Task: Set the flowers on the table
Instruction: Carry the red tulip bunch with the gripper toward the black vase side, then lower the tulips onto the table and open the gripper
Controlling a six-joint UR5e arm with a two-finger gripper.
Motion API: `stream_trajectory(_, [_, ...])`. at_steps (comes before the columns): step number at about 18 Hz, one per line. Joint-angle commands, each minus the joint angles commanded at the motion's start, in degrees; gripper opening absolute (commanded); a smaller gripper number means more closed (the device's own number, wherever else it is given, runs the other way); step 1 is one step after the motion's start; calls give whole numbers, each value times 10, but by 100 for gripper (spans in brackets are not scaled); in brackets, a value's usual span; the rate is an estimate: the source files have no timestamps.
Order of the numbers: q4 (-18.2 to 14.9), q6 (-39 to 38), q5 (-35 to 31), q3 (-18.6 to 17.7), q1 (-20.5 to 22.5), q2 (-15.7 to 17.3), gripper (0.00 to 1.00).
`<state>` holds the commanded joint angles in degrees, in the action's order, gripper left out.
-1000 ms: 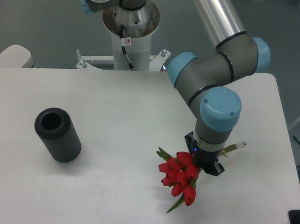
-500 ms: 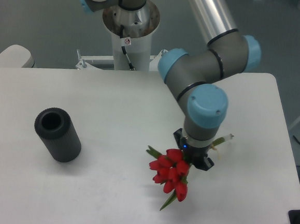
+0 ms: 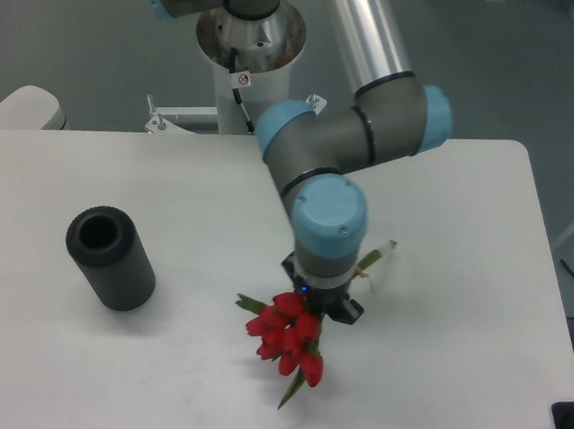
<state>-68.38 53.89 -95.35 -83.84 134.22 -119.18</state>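
The flowers (image 3: 285, 336), a tied bunch of red buds with green leaves, hang just above the white table (image 3: 458, 317) near its front middle. Their pale stem ends (image 3: 381, 254) stick out to the upper right of the wrist. My gripper (image 3: 318, 301) points down and is shut on the flowers at the stems, just behind the buds. The fingers are mostly hidden under the blue wrist cap.
A black hollow cylinder (image 3: 110, 258) stands upright at the left of the table. The arm's base column (image 3: 248, 52) stands behind the table's back edge. A black object (image 3: 573, 428) sits at the front right corner.
The arm has carried the flowers leftward across the table, roughly 60 pixels over the second. The grip on the stems is unchanged, and the black cylinder has not moved.
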Motion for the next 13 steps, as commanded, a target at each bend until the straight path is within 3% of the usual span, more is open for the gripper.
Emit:
stream_trajectory(7, [-4,-49,-26,-23,-16,-1,6])
stream_trajectory(13, [1,-34,-25,-30,-14,-4,60])
